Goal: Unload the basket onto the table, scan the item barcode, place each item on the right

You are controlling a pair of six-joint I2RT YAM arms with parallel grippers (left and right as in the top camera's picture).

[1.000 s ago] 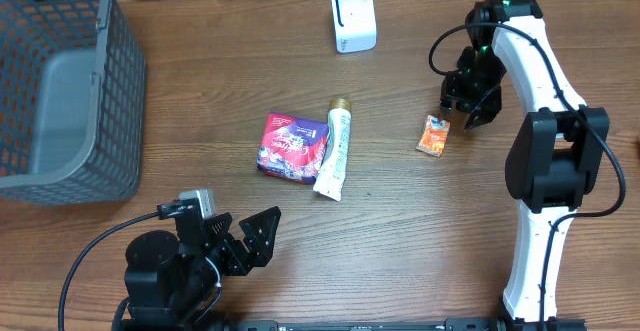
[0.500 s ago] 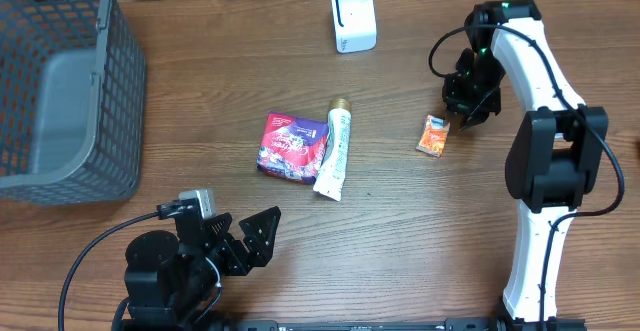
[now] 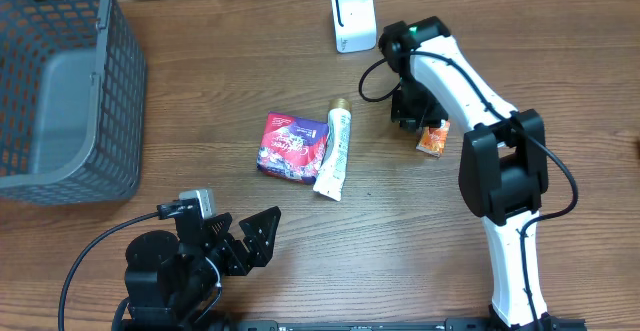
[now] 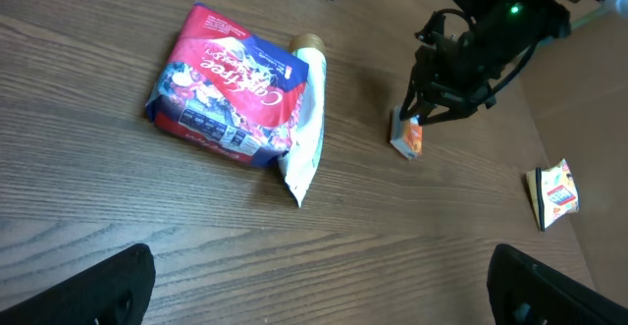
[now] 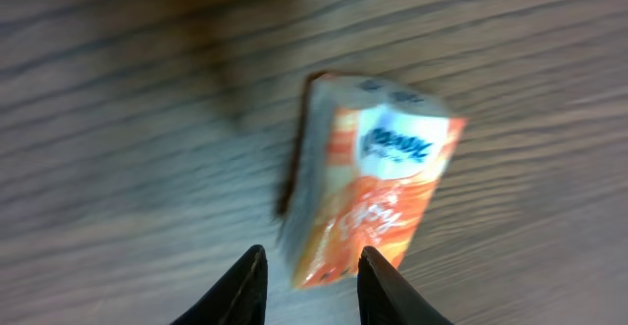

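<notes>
I see small orange packet (image 3: 433, 139) with blue logo, tipped up on one edge. White boxy scanner (image 3: 353, 18) stands upright farther back, apart from it.

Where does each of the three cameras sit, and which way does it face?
Overhead: fixed above the table, looking straight down; left gripper and right gripper show, plus basket, scanner, red packet, tube, orange packet.
Left wrist: on the left arm, looking obliquely across the table toward the scanner; its open fingers fill the bottom corners.
Right wrist: close over the orange packet, looking down; its two fingers show at the bottom edge.
Shared: all three see the orange packet; overhead and left wrist share the red packet and tube.
</notes>
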